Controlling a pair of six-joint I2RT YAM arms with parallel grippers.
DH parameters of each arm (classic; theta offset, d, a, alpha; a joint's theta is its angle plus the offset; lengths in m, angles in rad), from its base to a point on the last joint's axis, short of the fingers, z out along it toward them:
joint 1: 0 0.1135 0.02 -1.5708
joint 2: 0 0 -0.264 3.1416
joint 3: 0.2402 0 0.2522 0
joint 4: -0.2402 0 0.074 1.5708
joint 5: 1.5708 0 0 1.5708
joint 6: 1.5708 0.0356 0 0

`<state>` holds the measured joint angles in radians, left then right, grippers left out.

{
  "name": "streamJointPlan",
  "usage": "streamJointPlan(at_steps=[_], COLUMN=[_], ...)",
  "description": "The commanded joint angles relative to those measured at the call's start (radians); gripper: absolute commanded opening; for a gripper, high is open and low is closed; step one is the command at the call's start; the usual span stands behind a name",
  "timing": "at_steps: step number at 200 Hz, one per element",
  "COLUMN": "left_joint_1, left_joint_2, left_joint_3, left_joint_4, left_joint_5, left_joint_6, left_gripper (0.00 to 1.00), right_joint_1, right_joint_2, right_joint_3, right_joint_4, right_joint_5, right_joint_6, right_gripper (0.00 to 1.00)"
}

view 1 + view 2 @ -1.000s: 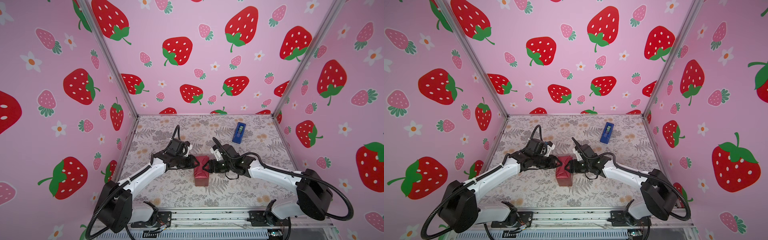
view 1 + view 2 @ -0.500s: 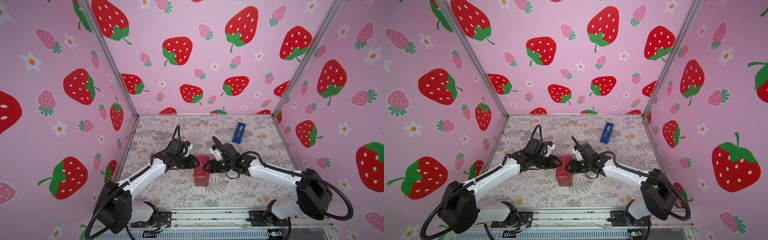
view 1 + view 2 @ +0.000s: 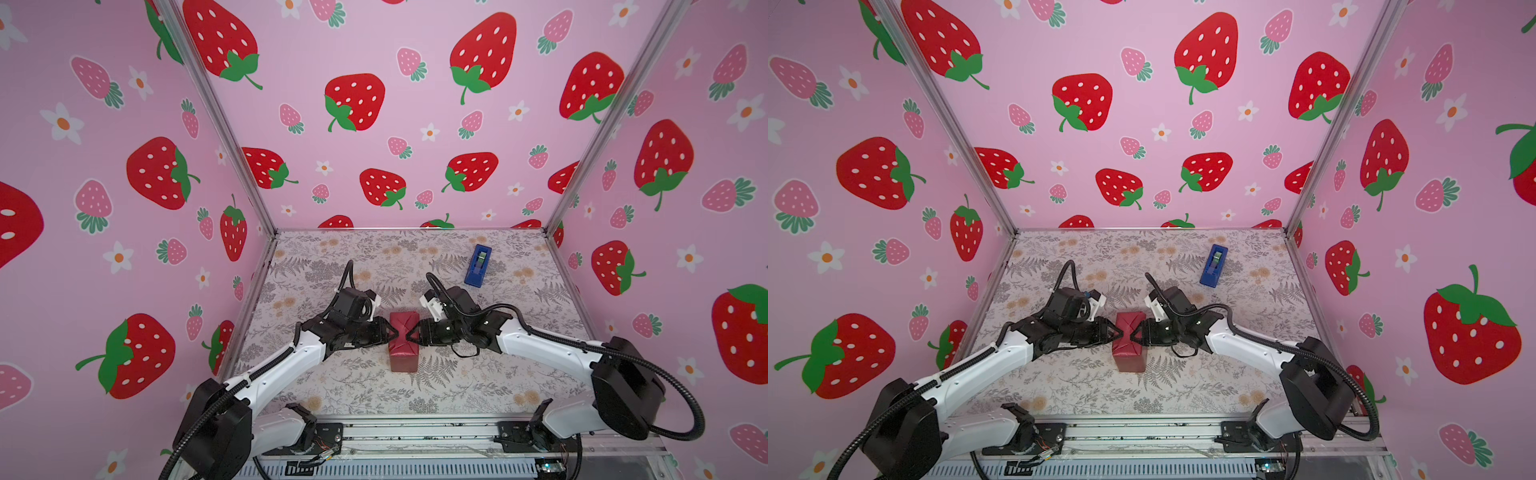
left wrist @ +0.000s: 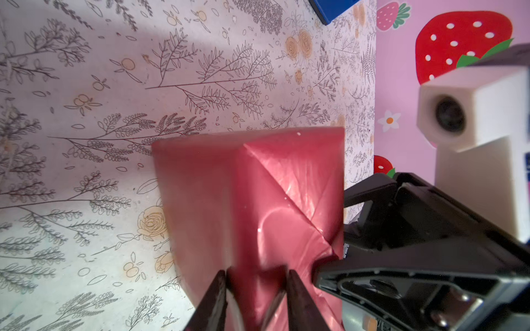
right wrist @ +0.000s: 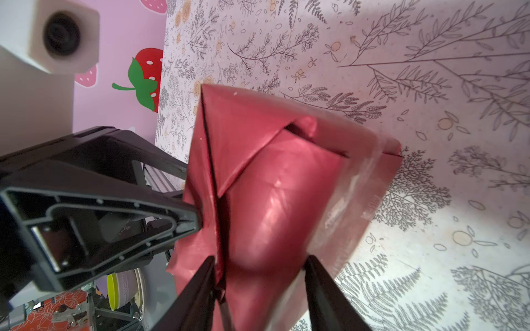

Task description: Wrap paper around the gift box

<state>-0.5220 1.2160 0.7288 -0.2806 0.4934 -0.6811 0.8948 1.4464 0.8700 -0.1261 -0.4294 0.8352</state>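
Paper [image 3: 404, 340] round parcel was glossy crimson, with pale sheen along folds. Tape dispenser [image 3: 478, 268] was bright blue, greenish strip on top. Table cover [image 3: 374, 257] was off-white, printed with grey ferns and faded orange roses. Walls [image 3: 415, 50] were pink with red strawberries, green leaves, small pink berries, white flowers. Arms [image 3: 286, 365] were white with black joints.
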Motion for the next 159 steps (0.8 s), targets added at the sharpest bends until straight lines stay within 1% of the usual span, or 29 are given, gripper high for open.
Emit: streamJointPlan(at_steps=[1,3,8,36,59,79,93,109,128,154,159], left_joint_1=[-0.006,-0.007,-0.007,-0.009,-0.009,-0.010,-0.011,-0.012,-0.013,-0.013,-0.013], left_joint_2=[0.039,0.040,0.042,0.056,0.065,0.061,0.057,0.052,0.047,0.043,0.043], left_joint_3=[-0.023,-0.023,-0.025,-0.025,-0.022,-0.019,-0.019,-0.018,-0.018,-0.020,-0.020], left_joint_4=[-0.052,-0.052,-0.052,-0.050,-0.050,-0.050,-0.052,-0.060,-0.068,-0.076,-0.079], left_joint_5=[-0.042,-0.042,-0.042,-0.036,-0.029,-0.029,-0.029,-0.030,-0.032,-0.034,-0.035], left_joint_6=[-0.003,-0.003,0.000,0.007,0.012,0.012,0.011,0.013,0.018,0.021,0.022], left_gripper=[0.35,0.35,0.35,0.35,0.36,0.37,0.38,0.38,0.39,0.39,0.39], right_joint_1=[-0.016,-0.019,-0.027,-0.114,-0.226,-0.357,-0.458,-0.567,-0.678,-0.798,-0.815], right_joint_2=[0.004,0.001,-0.007,-0.050,-0.053,-0.041,-0.021,0.017,0.095,0.209,0.233], right_joint_3=[0.033,0.042,0.058,0.138,0.192,0.222,0.232,0.244,0.268,0.291,0.301], right_joint_4=[-0.086,-0.088,-0.092,-0.113,-0.155,-0.182,-0.179,-0.161,-0.154,-0.110,-0.106], right_joint_5=[0.036,0.038,0.044,0.060,0.053,0.043,0.008,-0.065,-0.136,-0.235,-0.256], right_joint_6=[-0.014,-0.016,-0.022,-0.068,-0.140,-0.197,-0.222,-0.250,-0.279,-0.252,-0.246], right_gripper=[0.51,0.54,0.55,0.57,0.57,0.57,0.55,0.55,0.55,0.52,0.48])
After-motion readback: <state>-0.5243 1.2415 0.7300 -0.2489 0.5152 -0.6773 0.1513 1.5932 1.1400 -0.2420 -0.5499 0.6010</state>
